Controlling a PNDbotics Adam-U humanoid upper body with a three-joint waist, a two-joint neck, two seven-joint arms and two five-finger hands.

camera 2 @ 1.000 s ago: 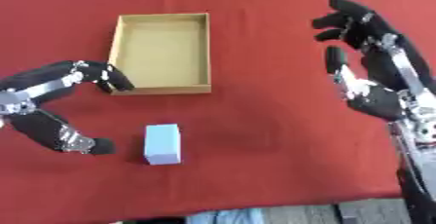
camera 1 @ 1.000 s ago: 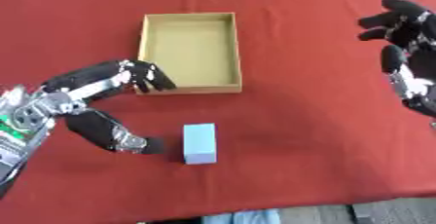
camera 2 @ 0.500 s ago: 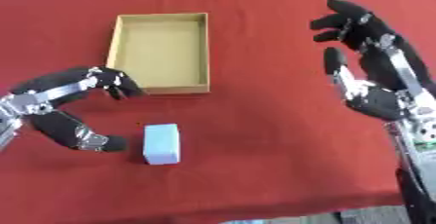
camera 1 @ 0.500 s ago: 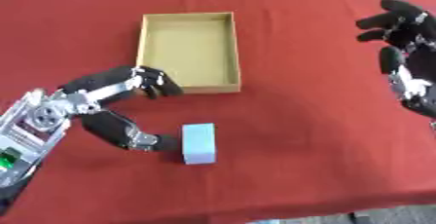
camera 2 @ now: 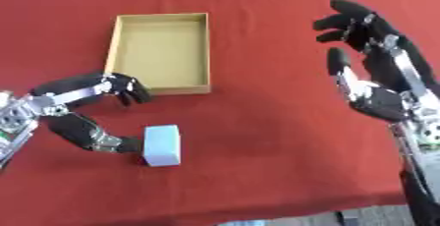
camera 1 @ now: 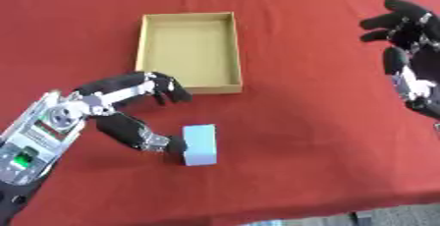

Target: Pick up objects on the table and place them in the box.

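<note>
A small pale blue block (camera 1: 199, 144) lies on the red cloth, a little in front of the box. The open cardboard box (camera 1: 141, 48) sits at the middle left with nothing inside it. My left hand (camera 1: 86, 108) comes in from the lower left and is spread wide. Its thumb (camera 1: 163, 144) touches the block's left side. Its fingers (camera 1: 168, 86) arch over to the box's near wall, apart from the block. Over the right side of the table my right hand (camera 2: 378, 92) hangs open, fingers spread and pointing left, holding nothing.
The red cloth (camera 1: 301, 122) covers the whole table, and its near edge runs along the bottom of the view. A few blurred things show beyond the far edge at the top.
My left hand has moved right toward the block, and its thumb now reaches the block's left side. The block, the box and my right hand have stayed put.
</note>
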